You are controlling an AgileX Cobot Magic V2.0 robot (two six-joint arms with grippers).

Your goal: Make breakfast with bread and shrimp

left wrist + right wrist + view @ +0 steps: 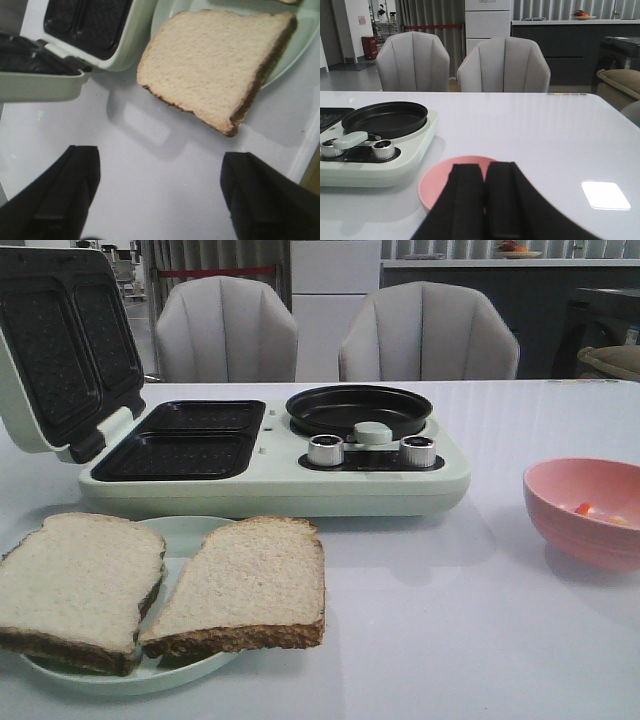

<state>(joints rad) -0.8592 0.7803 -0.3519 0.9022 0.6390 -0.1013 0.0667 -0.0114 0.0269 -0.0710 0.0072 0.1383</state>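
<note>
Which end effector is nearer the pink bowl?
Right. The right end effector sits directly in front of the pink bowl, fingers together. The left end effector is open over the table by the bread.

The left gripper [160, 195] shows as two matte black fingers [60, 200], broad and wedge-shaped, each with flat faces meeting at hard edges (one face carries a shallow stepped ridge). The right gripper [485, 200] has the same matte black finish: two long, flat-sided fingers [465, 200] with rounded upper ends, widening toward the base. No cables, screws or markings are visible on either.
</note>
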